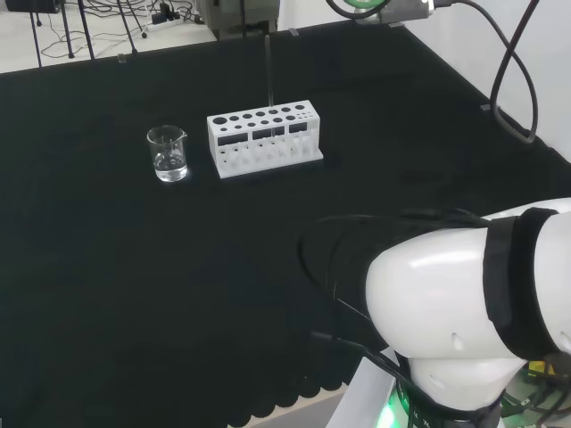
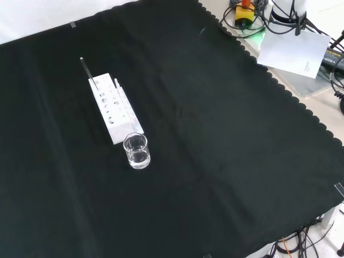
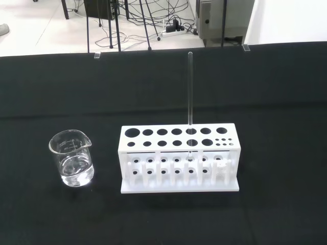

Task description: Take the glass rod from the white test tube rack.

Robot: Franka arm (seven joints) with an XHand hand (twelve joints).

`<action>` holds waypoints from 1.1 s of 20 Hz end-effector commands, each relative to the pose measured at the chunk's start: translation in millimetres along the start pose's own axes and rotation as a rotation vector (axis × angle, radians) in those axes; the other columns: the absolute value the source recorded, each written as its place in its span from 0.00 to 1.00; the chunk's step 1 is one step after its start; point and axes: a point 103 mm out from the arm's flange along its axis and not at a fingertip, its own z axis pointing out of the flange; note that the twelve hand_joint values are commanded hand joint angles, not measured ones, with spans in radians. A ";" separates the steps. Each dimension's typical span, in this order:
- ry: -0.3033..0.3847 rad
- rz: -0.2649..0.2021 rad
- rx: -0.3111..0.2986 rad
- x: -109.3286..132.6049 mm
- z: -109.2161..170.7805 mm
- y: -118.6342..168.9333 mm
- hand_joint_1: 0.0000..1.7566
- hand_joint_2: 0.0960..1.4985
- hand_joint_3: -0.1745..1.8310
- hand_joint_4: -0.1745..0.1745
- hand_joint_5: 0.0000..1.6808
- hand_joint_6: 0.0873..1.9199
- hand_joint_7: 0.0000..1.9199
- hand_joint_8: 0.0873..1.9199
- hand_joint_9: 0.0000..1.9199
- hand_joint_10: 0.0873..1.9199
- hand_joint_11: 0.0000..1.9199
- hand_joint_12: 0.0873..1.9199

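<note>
A white test tube rack point(image 1: 265, 139) point(image 2: 114, 108) point(image 3: 179, 157) with two rows of round holes stands on the black cloth. A thin clear glass rod point(image 1: 268, 69) point(image 2: 87, 72) point(image 3: 190, 94) stands upright in a back-row hole towards the rack's right in the head view. In the wrist view the rack and the rod stand some way off. No fingers reach the rod or the rack.
A small glass beaker point(image 1: 168, 153) point(image 2: 136, 150) point(image 3: 72, 158) with a little clear liquid stands just left of the rack in the head view. The arm's white link point(image 1: 464, 312) sits at the head view's lower right. Papers and cables point(image 2: 290, 43) lie beyond the cloth's scalloped edge.
</note>
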 end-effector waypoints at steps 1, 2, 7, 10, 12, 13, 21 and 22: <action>-0.004 0.004 -0.014 -0.5 -0.5 0.0 0.29 0.55 0.38 0.07 0.00 0.00 0.00 0.19 0.00 0.35 0.00 0.51; 0.001 0.007 -0.015 -1.8 -0.7 -0.4 0.28 0.57 0.36 0.07 0.00 0.00 0.00 0.19 0.00 0.35 0.00 0.51; -0.004 0.016 -0.006 -4.1 -0.2 2.0 0.28 0.60 0.32 0.07 0.00 0.00 0.00 0.18 0.00 0.34 0.00 0.49; -0.020 0.006 0.008 -4.4 2.2 7.3 0.28 0.60 0.32 0.07 0.00 0.00 0.00 0.18 0.00 0.34 0.00 0.48; -0.052 0.043 0.028 -3.7 4.6 14.0 0.27 0.60 0.32 0.07 0.00 0.00 0.00 0.18 0.00 0.34 0.00 0.48; -0.053 0.053 0.034 -2.4 5.4 18.7 0.27 0.60 0.31 0.08 0.00 0.00 0.00 0.19 0.00 0.34 0.00 0.48; -0.099 0.110 0.087 -12.6 8.7 63.0 0.26 0.62 0.30 0.07 0.00 0.00 0.00 0.26 0.00 0.37 0.00 0.52; -0.107 0.101 0.094 -8.3 9.9 77.9 0.26 0.62 0.30 0.06 0.00 0.00 0.00 0.27 0.00 0.39 0.00 0.53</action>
